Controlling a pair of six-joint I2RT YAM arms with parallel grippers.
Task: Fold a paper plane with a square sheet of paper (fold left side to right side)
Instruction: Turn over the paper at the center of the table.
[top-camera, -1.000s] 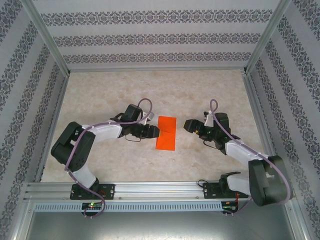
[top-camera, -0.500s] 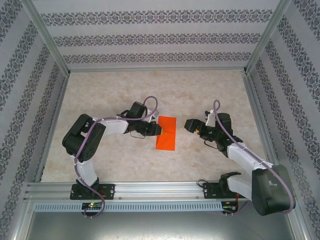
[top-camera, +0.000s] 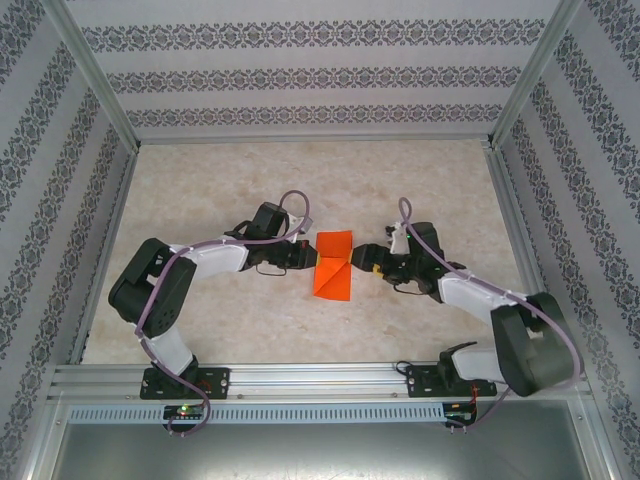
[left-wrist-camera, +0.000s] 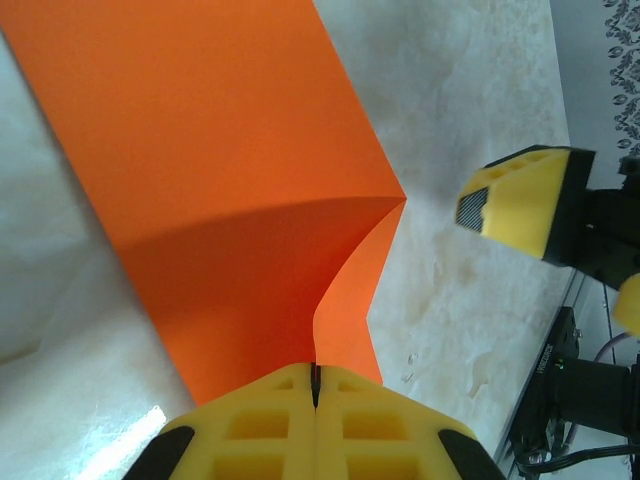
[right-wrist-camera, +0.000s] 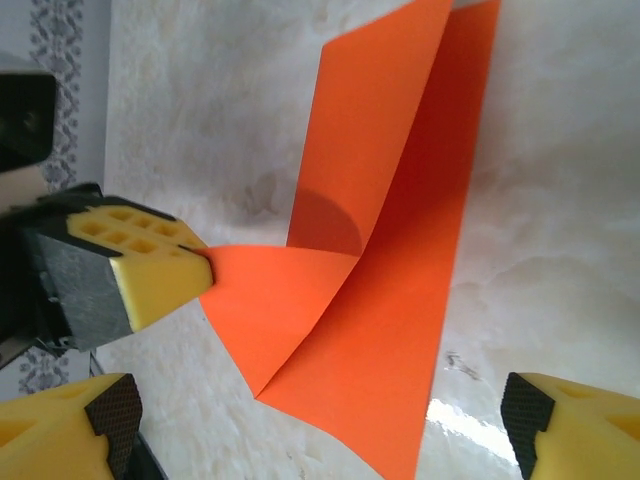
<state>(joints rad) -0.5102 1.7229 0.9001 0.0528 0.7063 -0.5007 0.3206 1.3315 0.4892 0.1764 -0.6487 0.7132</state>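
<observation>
Marbled table (top-camera: 250, 180) inside patterned walls. Orange paper (top-camera: 332, 280) lies between the two sets of jaws. Its edge nearest the left jaws is pinched tight in them, a flap lifted and curling over the rest. Beside the opposite edge the right jaws gape wide, touching nothing.

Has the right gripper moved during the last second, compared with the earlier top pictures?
Yes. The right gripper has moved left, away from the right frame rail, toward the orange paper.
</observation>
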